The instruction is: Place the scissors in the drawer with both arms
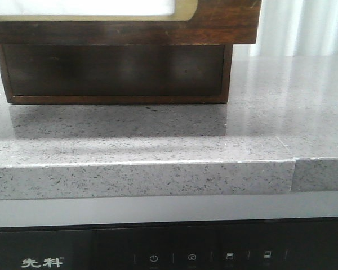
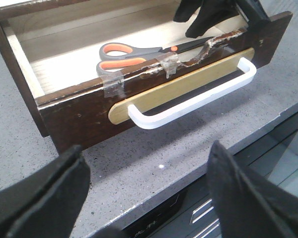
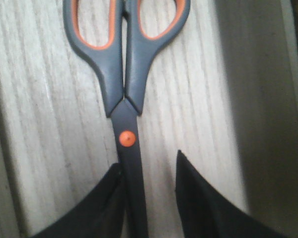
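Observation:
The scissors (image 2: pixel 131 55), with orange finger loops edged in dark grey, lie flat on the pale floor of the pulled-out drawer (image 2: pixel 84 116). In the front view the drawer (image 1: pixel 225 22) fills the top edge. In the right wrist view the scissors (image 3: pixel 124 94) point their blades between my right gripper's (image 3: pixel 148 161) fingers. One finger is just above the blade and the other stands apart with wood showing between. That gripper (image 2: pixel 188 27) hangs over the blades inside the drawer. My left gripper (image 2: pixel 148 153) is open and empty above the counter, in front of the drawer's white handle (image 2: pixel 188 96).
The dark wooden cabinet (image 1: pixel 112 73) stands on the grey speckled counter (image 1: pixel 158 140). The counter's front edge (image 1: pixel 141 177) drops to a black appliance panel (image 1: pixel 186 256). Clear tape (image 2: pixel 111 84) and a chipped rim mark the drawer's front wall.

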You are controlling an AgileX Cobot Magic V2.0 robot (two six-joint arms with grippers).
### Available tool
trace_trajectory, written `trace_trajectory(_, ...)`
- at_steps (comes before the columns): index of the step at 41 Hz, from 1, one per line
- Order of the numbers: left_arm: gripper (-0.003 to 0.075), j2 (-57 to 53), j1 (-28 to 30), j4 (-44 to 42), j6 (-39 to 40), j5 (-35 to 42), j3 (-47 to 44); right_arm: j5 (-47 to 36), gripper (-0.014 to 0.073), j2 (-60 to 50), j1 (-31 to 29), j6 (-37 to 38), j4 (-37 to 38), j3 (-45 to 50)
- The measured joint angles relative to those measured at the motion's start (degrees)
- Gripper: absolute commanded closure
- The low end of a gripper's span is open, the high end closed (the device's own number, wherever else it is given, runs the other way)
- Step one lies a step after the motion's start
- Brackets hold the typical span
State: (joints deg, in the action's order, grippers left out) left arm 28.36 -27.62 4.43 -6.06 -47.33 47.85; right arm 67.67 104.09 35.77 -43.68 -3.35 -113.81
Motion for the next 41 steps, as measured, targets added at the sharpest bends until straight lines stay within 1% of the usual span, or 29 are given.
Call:
trace_trajectory(6, 0.0226, 0.0, 0.0, 0.0, 0.0, 0.0, 0.0, 0.1, 0.0306, -2.5, 0.0, 7.1, 0.0, 0.0)
trace_trajectory(15, 0.0227, 0.0, 0.0, 0.0, 0.0, 0.0, 0.0, 3.5, 0.0306, -8.6, 0.0, 23.8, 0.0, 0.0)
trace_trajectory(19, 0.0226, 0.0, 0.0, 0.0, 0.0, 0.0, 0.0, 4.2, 0.0306, -12.1, -0.1, 29.7, 0.0, 0.6)
trace_trajectory(21, 0.0226, 0.0, 0.0, 0.0, 0.0, 0.0, 0.0, 4.3, 0.0306, -13.9, -0.1, 31.5, 0.0, 1.5)
trace_trajectory(27, 0.0226, 0.0, 0.0, 0.0, 0.0, 0.0, 0.0, 3.9, 0.0306, -21.7, -0.1, 35.2, -0.5, 8.8)
trace_trajectory(33, 0.0226, 0.0, 0.0, 0.0, 0.0, 0.0, 0.0, -0.9, 0.0306, -30.2, -0.2, 37.3, -0.6, 19.4)
trace_trajectory(41, 0.0226, 0.0, 0.0, 0.0, 0.0, 0.0, 0.0, -8.3, 0.0306, -42.8, -0.2, 37.7, -0.6, 33.1)
